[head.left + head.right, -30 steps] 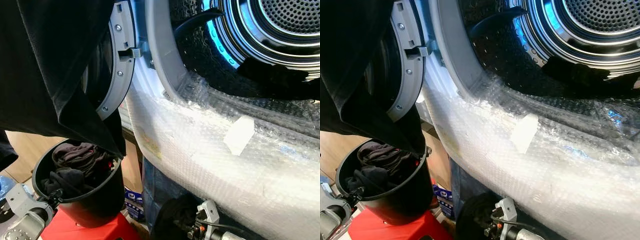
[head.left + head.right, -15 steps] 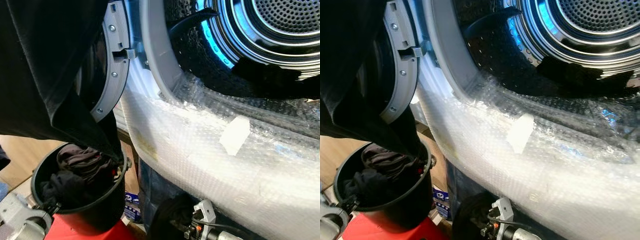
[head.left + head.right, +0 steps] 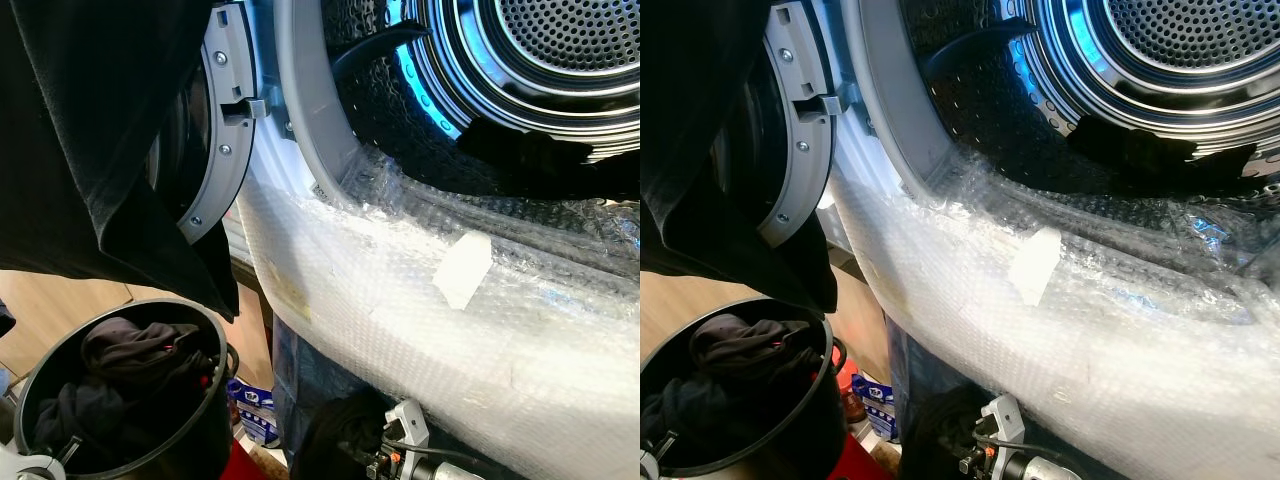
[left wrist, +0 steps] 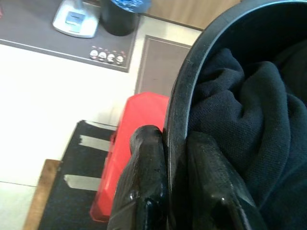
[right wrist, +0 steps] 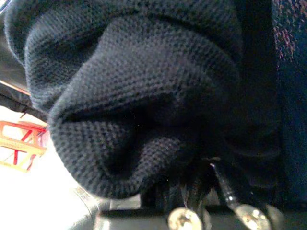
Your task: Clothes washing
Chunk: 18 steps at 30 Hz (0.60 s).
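- At the lower left of the head views, a black bucket (image 3: 190, 440) full of dark clothes (image 3: 130, 350) is seen from above, with a strip of red (image 3: 240, 465) showing just beside its base.
- In the left wrist view, the left gripper (image 4: 175, 187) is closed on the bucket's rim: one black finger (image 4: 144, 182) lies against the outside wall and the other presses inside against the dark knit fabric (image 4: 240, 120).
- Beyond the bucket in that same view lie a red stool or stand (image 4: 124, 139), a pale floor and a dark mat (image 4: 72, 33).
- Above the bucket, a large black garment (image 3: 90, 140) hangs across the upper left, draped in front of the open washer door (image 3: 225, 130) with its grey inner ring and screws.
- To the right, the washing machine (image 3: 300, 200) stands open; its perforated steel drum (image 3: 570, 40) glows blue along the rim, and a dark item (image 3: 530, 155) lies at the drum's lower lip.
- Bubble wrap (image 3: 420, 330) covers the machine's front below the opening, with a pale rectangular patch of tape (image 3: 462, 270) on it.
- Low in the head views, the right gripper (image 3: 345, 440) sits beneath the wrapped front, wrapped up in dark cloth.
- The right wrist view shows a bunched dark knit cloth (image 5: 134, 96) pressed close to the lens; I cannot tell how the fingers stand.
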Available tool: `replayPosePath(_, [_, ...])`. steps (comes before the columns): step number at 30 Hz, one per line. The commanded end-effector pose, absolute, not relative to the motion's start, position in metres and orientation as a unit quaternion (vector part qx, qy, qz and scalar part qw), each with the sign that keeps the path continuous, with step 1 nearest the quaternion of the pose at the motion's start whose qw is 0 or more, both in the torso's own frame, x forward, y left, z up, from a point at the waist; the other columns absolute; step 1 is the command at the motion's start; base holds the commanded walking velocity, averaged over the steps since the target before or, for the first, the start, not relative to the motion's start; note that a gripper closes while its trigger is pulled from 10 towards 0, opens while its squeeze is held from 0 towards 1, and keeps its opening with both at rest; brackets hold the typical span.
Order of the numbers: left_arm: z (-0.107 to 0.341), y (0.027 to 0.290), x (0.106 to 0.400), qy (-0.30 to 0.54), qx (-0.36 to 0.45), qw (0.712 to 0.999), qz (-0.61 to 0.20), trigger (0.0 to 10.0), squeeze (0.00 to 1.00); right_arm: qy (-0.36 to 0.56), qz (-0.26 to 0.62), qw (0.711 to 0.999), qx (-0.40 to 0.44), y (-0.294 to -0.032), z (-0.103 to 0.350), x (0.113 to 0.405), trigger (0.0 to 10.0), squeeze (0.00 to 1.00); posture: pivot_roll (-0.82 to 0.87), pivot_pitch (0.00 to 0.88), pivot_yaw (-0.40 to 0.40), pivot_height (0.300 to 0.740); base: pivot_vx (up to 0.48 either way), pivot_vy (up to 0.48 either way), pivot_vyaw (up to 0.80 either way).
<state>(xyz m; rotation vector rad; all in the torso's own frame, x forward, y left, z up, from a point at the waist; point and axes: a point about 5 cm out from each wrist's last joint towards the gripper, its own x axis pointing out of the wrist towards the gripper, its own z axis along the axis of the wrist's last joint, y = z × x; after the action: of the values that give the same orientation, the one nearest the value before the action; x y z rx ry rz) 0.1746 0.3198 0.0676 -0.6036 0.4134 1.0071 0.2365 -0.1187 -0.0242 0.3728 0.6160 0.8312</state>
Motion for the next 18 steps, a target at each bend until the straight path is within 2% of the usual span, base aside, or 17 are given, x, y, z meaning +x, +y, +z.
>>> replayPosePath(1, [0.089,0.342,0.160,0.144,-0.230,0.802,0.532,0.0,0.00,0.284,0.402,0.853,0.176,-0.117,-0.022,0.238,0.0,0.00,0.10,0.013,0.077,0.740,0.000,0.000,0.00])
replayPosePath(5, [0.093,0.351,0.147,0.127,-0.210,0.777,0.579,0.0,0.00,0.286,0.402,0.852,0.177,-0.119,-0.023,0.236,0.0,0.00,0.11,0.016,0.075,0.740,0.000,0.000,0.00])
replayPosePath(12, [0.108,0.366,0.138,0.080,-0.173,0.755,0.628,0.0,0.00,0.287,0.402,0.851,0.177,-0.119,-0.023,0.237,0.0,0.00,0.11,0.009,0.068,0.740,0.000,0.000,0.00])
replayPosePath(16, [0.111,0.368,0.137,0.069,-0.166,0.750,0.636,0.0,0.00,0.287,0.403,0.851,0.177,-0.118,-0.023,0.238,0.0,0.00,0.11,0.008,0.068,0.740,0.000,0.000,0.00])
replayPosePath(17, [0.112,0.369,0.138,0.066,-0.162,0.750,0.637,0.5,0.00,0.287,0.404,0.850,0.177,-0.118,-0.023,0.238,0.0,0.00,0.11,0.013,0.065,0.740,0.000,0.000,0.00])
replayPosePath(18, [0.112,0.369,0.138,0.066,-0.162,0.750,0.637,0.5,0.00,0.287,0.404,0.850,0.177,-0.118,-0.023,0.238,0.0,0.00,0.11,0.013,0.065,0.740,0.000,0.000,0.00])
